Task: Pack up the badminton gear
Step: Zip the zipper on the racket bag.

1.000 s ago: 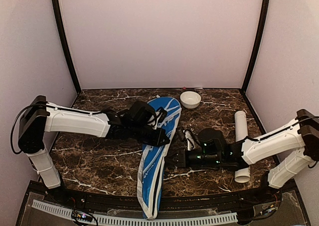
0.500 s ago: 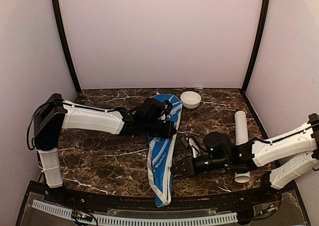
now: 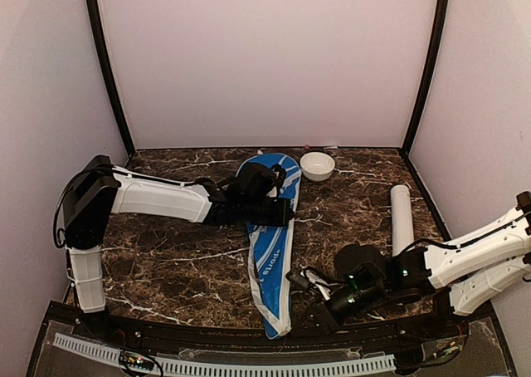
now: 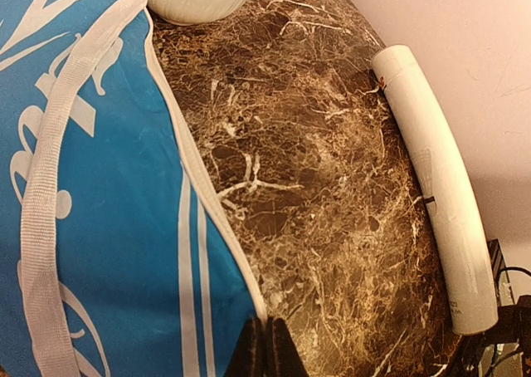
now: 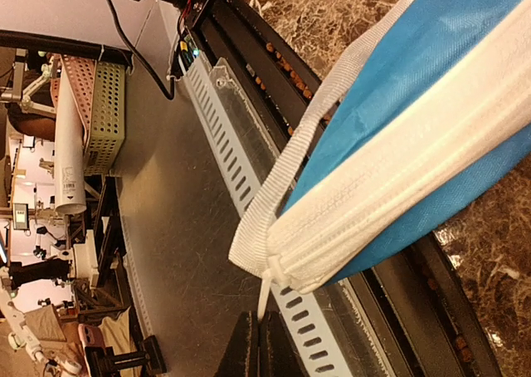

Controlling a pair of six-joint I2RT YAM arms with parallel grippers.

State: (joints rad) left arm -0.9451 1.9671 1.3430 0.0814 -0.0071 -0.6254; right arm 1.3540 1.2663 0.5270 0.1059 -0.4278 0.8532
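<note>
Across the dark marbled worktop [image 3: 166, 261] we see the long blue racket cover [image 3: 270, 252], white-trimmed, held partly raised, stretching from 12 o'clock down to 6 o'clock just left of the middle. Its wide end sits toward the far wall, and its narrow tip reaches over the dark rim at the worktop's near edge. The left arm [image 3: 158, 198] comes in from 9 o'clock and ends over the cover's wide end. The right arm [image 3: 465, 257] comes in low from 4 o'clock and ends near the cover's tip at 6 o'clock. The long white tube [image 3: 401, 219] lies on the 3 o'clock side, well apart from the cover and pointing from 12 to 6, with its near end hidden behind the right arm. A small white bowl [image 3: 317, 165] stands at 1 o'clock, just beside the cover's far end. The left tool [image 4: 267, 331] is clenched at the cover's white edge trim on its 3 o'clock side and appears to pinch that trim. The right tool [image 5: 258, 323] is clenched too. A thin white pull tag [image 5: 265, 292] hangs from the cover's tip and runs straight into its fingertips, so as far as we can tell it holds the cover by that tag.
</note>
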